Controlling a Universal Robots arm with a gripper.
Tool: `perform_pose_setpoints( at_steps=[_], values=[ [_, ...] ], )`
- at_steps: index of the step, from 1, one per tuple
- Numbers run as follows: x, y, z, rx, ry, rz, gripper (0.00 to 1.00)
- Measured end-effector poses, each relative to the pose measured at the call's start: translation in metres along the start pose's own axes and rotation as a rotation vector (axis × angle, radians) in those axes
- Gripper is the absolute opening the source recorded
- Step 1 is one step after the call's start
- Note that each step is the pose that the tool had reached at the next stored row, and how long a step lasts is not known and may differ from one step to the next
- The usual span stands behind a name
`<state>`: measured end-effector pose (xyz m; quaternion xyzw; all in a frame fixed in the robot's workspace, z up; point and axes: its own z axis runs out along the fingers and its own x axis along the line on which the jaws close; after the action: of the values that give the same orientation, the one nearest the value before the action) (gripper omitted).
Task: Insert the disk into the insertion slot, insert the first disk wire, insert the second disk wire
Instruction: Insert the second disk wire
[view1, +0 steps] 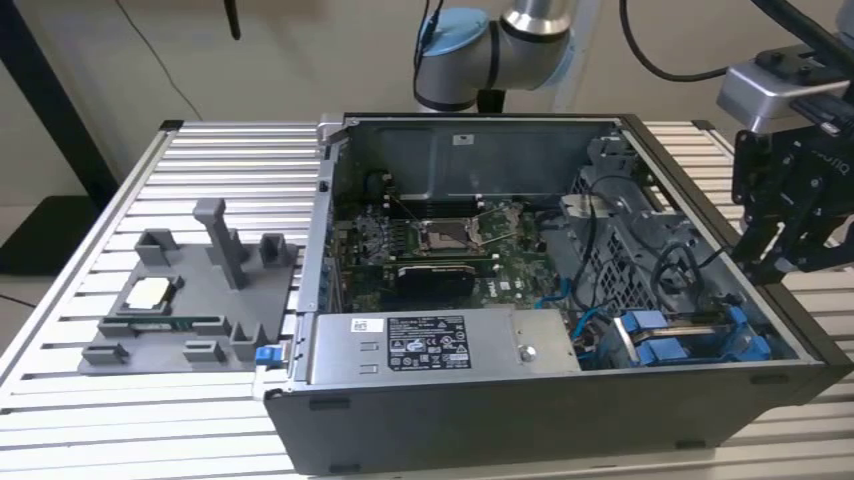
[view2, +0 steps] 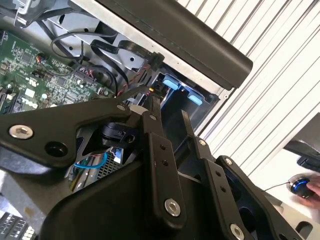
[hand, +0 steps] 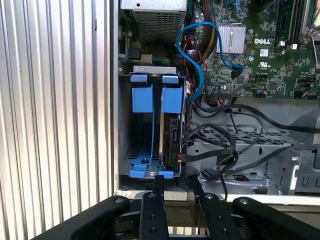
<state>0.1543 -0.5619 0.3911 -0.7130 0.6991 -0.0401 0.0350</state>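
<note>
Tool: the tool (view1: 767, 268) is hanging above the computer case (view1: 534, 420), over the end of the bay by the case wall on the exterior view's right.
Tool state: its two fingers (hand: 158, 190) are standing a narrow way apart and are gripping nothing; in both wrist views the gap between them is showing the bay beyond.
Tool aim: in the first wrist view the tool (hand: 175, 182) is pointing at the open end of the bay, close to it but not touching.
Disk: the disk (hand: 171, 137) is sitting on edge inside the insertion slot (hand: 125, 150), with its blue carrier frame filling the bay's width; in the exterior view it (view1: 674, 340) is lying in the case corner nearest the tool.
Insertion slot: a grey perforated wall is on one side of the carrier and a plain metal wall on the other.
Black wire: a black wire (hand: 220, 132) is running from the case floor to the disk's exposed edge; whether its plug is fully seated, I cannot tell.
Blue wire: a blue wire (hand: 192, 55) is looping from the motherboard (hand: 270, 55) down beside the carrier's top; its end is hidden.
Power supply: the grey box with stickers (view1: 441, 345) is sitting along the case's near wall, just beside the bay.
Fixture: a grey moulded holder (view1: 187, 300) is resting on the tabletop, well apart from the tool, on the exterior view's left.
</note>
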Motion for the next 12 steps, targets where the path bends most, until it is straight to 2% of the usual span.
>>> perform_pose_setpoints(
  at_steps=[5,9,12],
  values=[
    [-0.0009,-0.0036,0.0013,-0.0034,0.0011,0.000,0.33],
    [-0.0059,-0.0079,0.0054,-0.0108,0.0006,0.000,0.33],
    [-0.0077,-0.0097,0.0072,-0.0143,-0.0046,0.000,0.33]
  ],
)
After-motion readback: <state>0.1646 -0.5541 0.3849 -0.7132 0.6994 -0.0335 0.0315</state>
